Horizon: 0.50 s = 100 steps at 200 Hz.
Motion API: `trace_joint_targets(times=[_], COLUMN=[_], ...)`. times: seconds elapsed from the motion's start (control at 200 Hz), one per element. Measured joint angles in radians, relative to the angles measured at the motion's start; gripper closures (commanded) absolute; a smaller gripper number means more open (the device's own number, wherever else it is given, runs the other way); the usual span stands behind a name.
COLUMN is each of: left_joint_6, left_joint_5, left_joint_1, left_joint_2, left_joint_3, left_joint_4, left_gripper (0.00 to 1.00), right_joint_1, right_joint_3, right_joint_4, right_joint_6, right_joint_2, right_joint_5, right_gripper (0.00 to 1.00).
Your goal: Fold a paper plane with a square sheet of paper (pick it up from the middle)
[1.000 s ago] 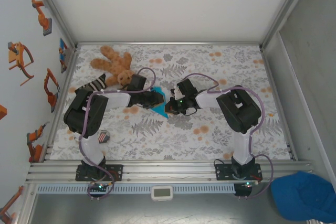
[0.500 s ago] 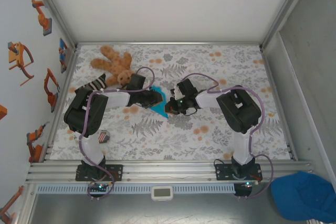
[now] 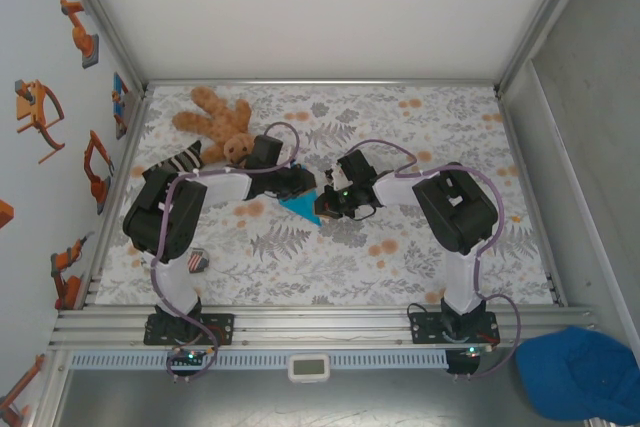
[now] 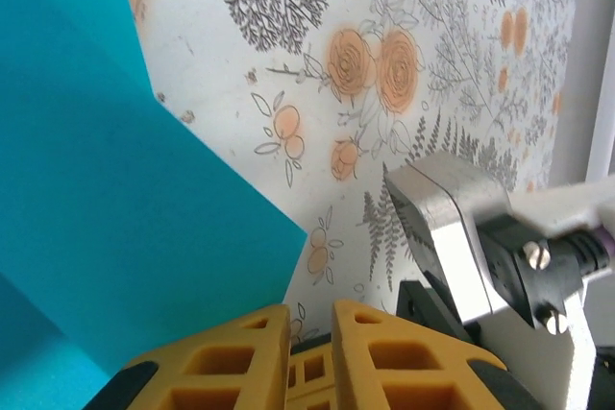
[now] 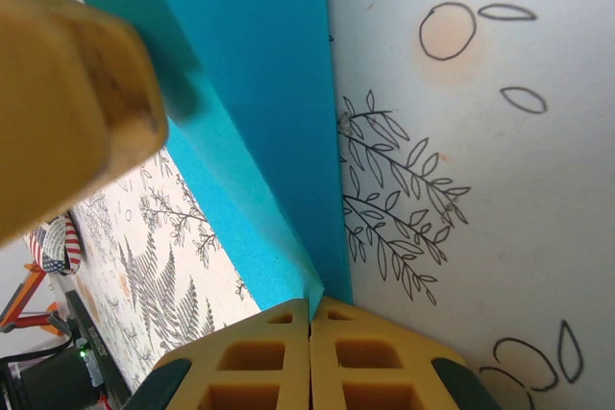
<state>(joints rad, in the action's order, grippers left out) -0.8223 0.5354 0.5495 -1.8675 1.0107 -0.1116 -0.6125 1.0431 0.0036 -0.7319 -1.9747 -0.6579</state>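
Cyan creased paper [image 3: 297,208] on the flowered table [image 3: 420,127] between the two arms, one pointed corner clamped in the tightly closed right gripper [image 5: 309,306], left gripper [image 4: 310,319] just beside another edge, fingers a narrow slit apart, teddy bear [image 3: 215,119] farther back.

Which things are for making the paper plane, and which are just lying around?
For the job:
- blue paper, already partly folded

Just lying about:
- teddy bear
- striped sock
- small flag-patterned thing
- blue cap, off the table
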Motion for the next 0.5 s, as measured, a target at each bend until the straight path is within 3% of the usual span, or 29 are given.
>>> trace_joint_targets(times=[0.501], left_joint_6=[-0.012], left_joint_5=[-0.09], left_joint_1=[0.0], left_joint_2=[-0.019], left_joint_3=[0.006], left_joint_4=[0.084], left_gripper=[0.84], right_joint_1=[0.0], right_joint_3=[0.0], right_joint_4=[0.001], right_joint_6=[0.0], right_joint_2=[0.0], right_joint_5=[-0.007], right_gripper=[0.88])
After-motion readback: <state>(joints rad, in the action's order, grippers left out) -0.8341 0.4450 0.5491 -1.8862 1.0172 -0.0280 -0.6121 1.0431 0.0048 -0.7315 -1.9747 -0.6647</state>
